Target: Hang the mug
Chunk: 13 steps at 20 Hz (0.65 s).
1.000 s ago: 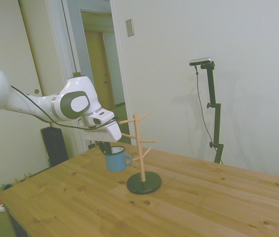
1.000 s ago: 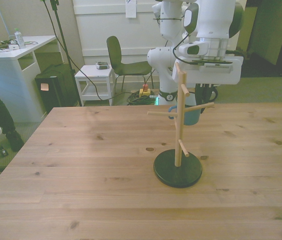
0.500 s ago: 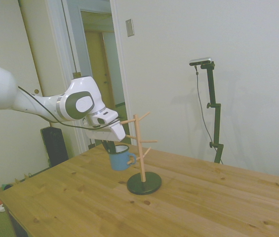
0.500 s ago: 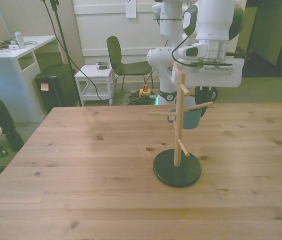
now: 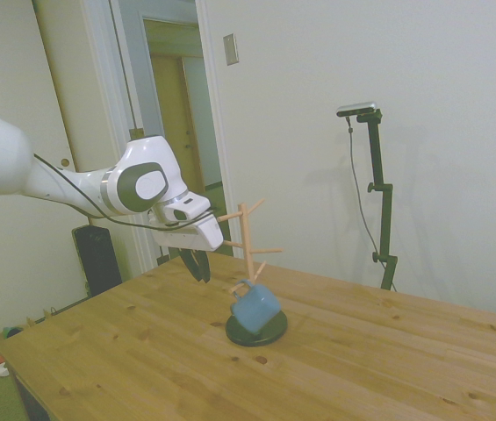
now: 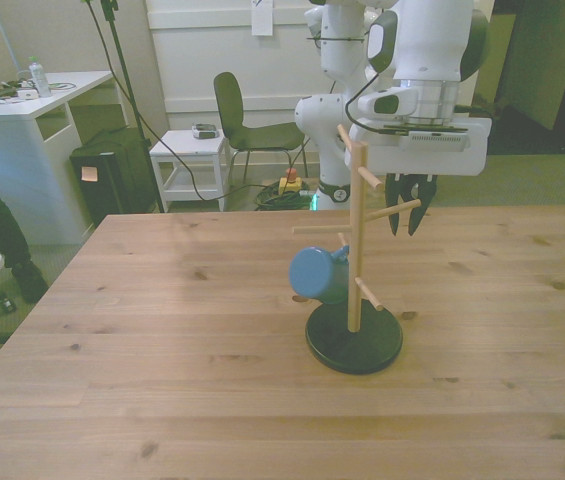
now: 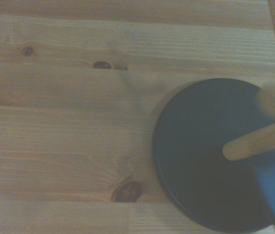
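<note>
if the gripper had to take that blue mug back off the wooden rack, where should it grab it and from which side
Probably the mug's round body, approached from the front view's left. It hangs tilted on a low peg of the rack, bottom facing outward to that side, so the walls there are free. Its handle sits against the post, crowded by pegs. The gripper hangs open on the rack's other side.

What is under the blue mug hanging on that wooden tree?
Under the mug is the stand's round dark base, resting on the wooden table. The peg holding the handle is mostly hidden by the mug. The hand is empty.
</note>
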Available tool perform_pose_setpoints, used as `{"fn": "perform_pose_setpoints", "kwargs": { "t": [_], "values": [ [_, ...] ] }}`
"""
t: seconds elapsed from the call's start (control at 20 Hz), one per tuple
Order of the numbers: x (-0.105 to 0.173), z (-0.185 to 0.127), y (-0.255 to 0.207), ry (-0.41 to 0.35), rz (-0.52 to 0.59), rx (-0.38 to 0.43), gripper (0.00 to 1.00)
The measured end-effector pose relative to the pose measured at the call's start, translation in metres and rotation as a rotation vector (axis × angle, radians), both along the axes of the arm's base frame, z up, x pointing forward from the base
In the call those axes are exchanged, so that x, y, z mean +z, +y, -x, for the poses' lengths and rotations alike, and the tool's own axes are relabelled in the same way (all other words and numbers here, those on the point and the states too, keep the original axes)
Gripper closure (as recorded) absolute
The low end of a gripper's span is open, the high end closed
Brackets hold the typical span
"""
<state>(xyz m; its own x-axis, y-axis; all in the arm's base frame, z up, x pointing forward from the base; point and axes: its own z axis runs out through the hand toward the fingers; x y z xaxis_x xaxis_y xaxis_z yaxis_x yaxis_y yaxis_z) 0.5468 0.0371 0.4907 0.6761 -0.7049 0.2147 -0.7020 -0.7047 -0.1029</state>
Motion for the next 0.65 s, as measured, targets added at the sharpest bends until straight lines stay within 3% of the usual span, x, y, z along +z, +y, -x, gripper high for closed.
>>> {"fn": "perform_pose_setpoints", "kwargs": {
  "t": [0.3, 0.65],
  "values": [
    [-0.008, 0.009, 0.002, 0.007, -0.001, -0.011, 0.0],
    [-0.035, 0.088, -0.008, 0.008, -0.007, -0.034, 0.0]
  ]
}}
